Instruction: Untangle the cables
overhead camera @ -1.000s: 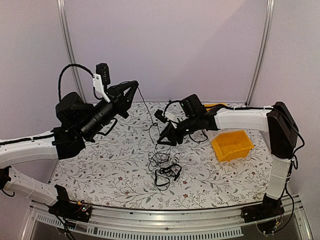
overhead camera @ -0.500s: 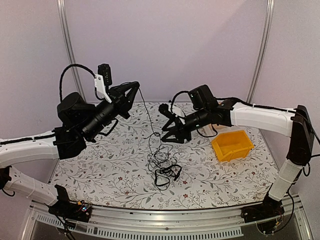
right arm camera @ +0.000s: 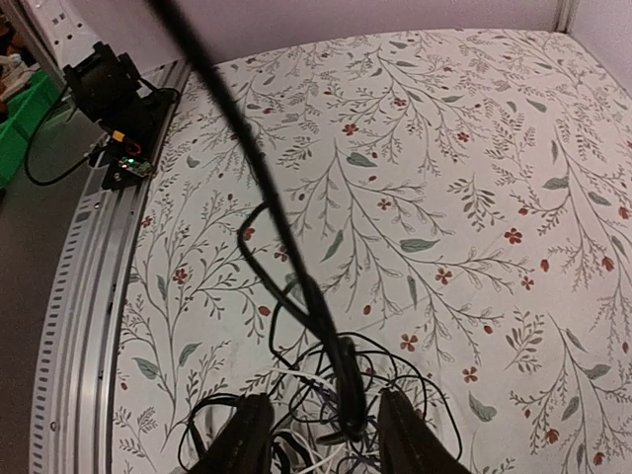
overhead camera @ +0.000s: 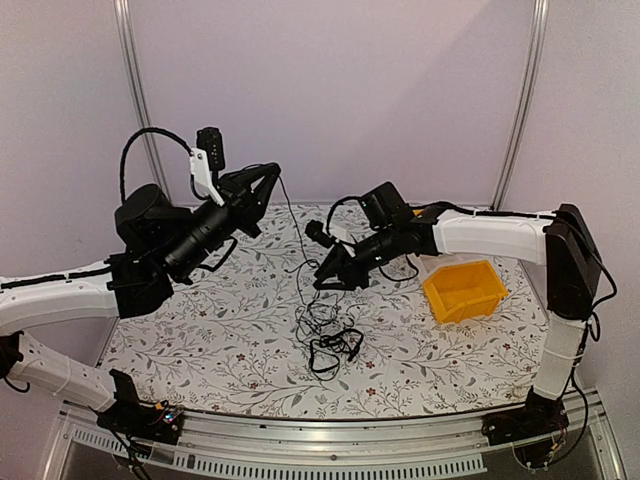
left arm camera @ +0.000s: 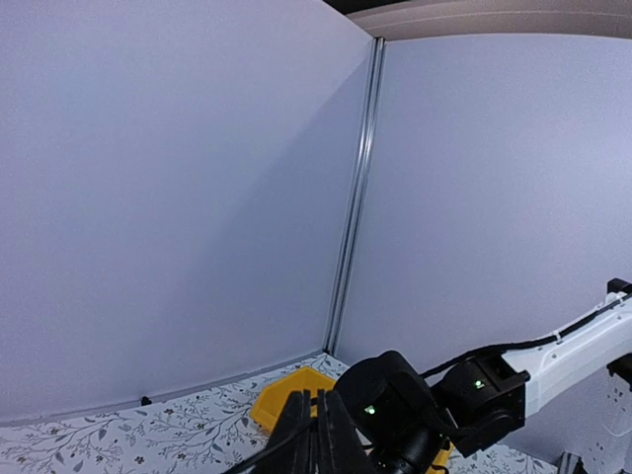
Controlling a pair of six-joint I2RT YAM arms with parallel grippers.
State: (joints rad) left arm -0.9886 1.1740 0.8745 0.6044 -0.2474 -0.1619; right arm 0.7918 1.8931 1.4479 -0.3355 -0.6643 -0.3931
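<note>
The cables (overhead camera: 326,331) lie as a black and white tangle in the middle of the flowered table (overhead camera: 200,330). One black strand (overhead camera: 292,225) rises from the heap to my left gripper (overhead camera: 272,173), which is raised high and shut on it; the wrist view shows the fingers (left arm camera: 301,434) pressed together with the strand leaving them at the lower left. My right gripper (overhead camera: 322,278) hovers just above the tangle, open. In its wrist view the taut black strand (right arm camera: 296,286) runs down between the two fingers (right arm camera: 247,434) without either one touching it, over the heap (right arm camera: 326,434).
A yellow bin (overhead camera: 465,290) stands at the right of the table, just under the right forearm, and shows behind the left fingers (left arm camera: 281,400). The metal rail (right arm camera: 89,276) along the table's near edge carries an arm base (right arm camera: 109,84).
The right gripper rose and swung right, then came back down left onto the hanging strand, its jaws now narrower. The left arm has held still with its strand.
</note>
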